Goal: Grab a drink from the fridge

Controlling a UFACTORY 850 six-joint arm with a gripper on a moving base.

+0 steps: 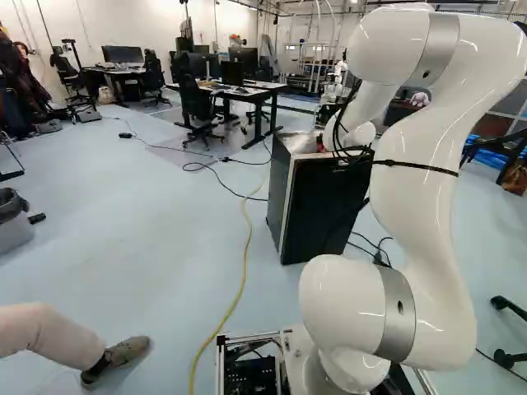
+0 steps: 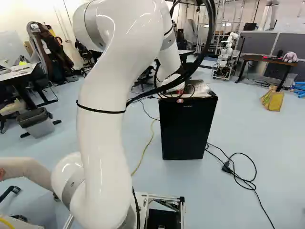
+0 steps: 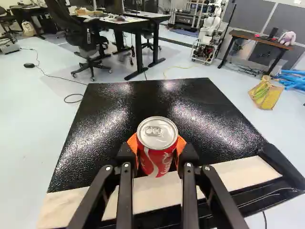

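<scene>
1. So the end effector (image 3: 157, 151) has a red soda can (image 3: 155, 160) pinched between its orange pads (image 3: 133, 143).
2. Can's at the black fridge's (image 2: 185, 129) top, near the door side; can't tell if its bottom's touching.
3. Fridge door looks shut, btw.

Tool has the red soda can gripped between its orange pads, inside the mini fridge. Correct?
Not inside: the wrist view shows the red soda can over the top of the mini fridge. The rest stands: the tool has it gripped between its orange pads.
</scene>
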